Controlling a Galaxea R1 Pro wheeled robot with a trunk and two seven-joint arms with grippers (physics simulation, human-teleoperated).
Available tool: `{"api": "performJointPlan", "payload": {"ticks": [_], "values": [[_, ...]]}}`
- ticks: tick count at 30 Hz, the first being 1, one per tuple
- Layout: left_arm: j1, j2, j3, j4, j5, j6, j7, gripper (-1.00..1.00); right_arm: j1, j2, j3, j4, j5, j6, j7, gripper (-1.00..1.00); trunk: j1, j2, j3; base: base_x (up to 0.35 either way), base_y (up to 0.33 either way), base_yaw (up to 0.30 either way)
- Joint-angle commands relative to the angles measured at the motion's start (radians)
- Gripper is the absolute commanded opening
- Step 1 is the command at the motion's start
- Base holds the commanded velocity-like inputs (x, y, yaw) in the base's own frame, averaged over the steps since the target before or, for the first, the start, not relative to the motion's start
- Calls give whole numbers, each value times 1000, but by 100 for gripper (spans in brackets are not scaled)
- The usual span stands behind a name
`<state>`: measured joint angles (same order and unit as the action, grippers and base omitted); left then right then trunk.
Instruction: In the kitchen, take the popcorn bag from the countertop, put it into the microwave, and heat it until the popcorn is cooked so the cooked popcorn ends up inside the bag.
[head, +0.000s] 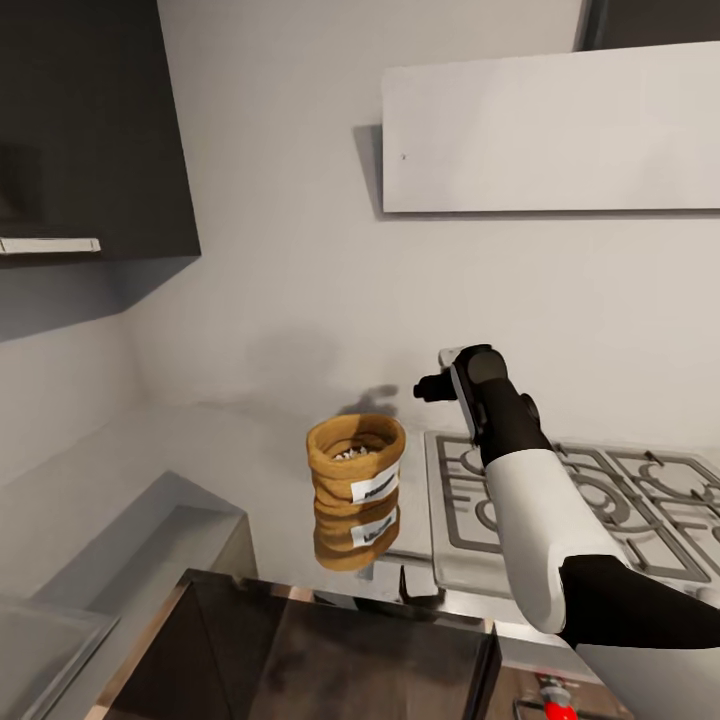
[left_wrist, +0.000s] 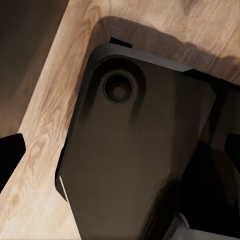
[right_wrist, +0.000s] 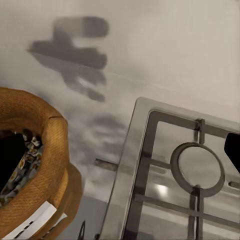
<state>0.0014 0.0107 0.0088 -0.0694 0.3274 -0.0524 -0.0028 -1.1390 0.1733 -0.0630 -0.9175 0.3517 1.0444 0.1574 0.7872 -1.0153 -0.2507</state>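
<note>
popcorn bag (head: 356, 463) stands upright on the glossy table (head: 200, 450) just left of the gas hob (head: 580, 500), right pincer (head: 432, 388) hovering above and beside it, spread state cannot tell; bring it down over the rolled rim, keeping the sack upright.

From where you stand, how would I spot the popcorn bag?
Find the steel gas hob with its grates on the glossy grey countertop. Just left of the hob stands the popcorn bag: a small tan cloth sack with a rolled rim, a white label, and pale kernels showing inside.
</note>
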Motion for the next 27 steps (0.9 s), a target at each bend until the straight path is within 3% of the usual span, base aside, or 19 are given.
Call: {"api": "performJointPlan", "payload": {"ticks": [1, 7, 12, 16, 22, 27], "values": [[0, 0, 0, -1, 4, -1, 0, 100, -1, 1, -3, 3, 8, 3, 11, 100, 0, -1, -1, 24, 0, 0], [0, 0, 0, -1, 4, -1, 0, 100, -1, 1, -3, 111, -37, 3, 17, 100, 0, -1, -1, 5, 0, 0], [1, 0, 0, -1, 4, -1, 0, 100, -1, 1, -3, 126, -40, 3, 19, 100, 0, -1, -1, 0, 0, 0], [0, 1, 3, -1, 4, -1, -1, 100, 22, 1, -26, 103, -61, 3, -4, 100, 0, -1, -1, 0, 0, 0], [0, 0, 8, -1, 7, 1, 1, 100, 31, -1, -41, 122, -30, -9, 17, 100, 0, -1, -1, 0, 0, 0], [0, 0, 7, -1, 6, 0, 3, 100, 31, -1, -54, 121, -28, -5, 13, 100, 0, -1, -1, 0, 0, 162]]}}
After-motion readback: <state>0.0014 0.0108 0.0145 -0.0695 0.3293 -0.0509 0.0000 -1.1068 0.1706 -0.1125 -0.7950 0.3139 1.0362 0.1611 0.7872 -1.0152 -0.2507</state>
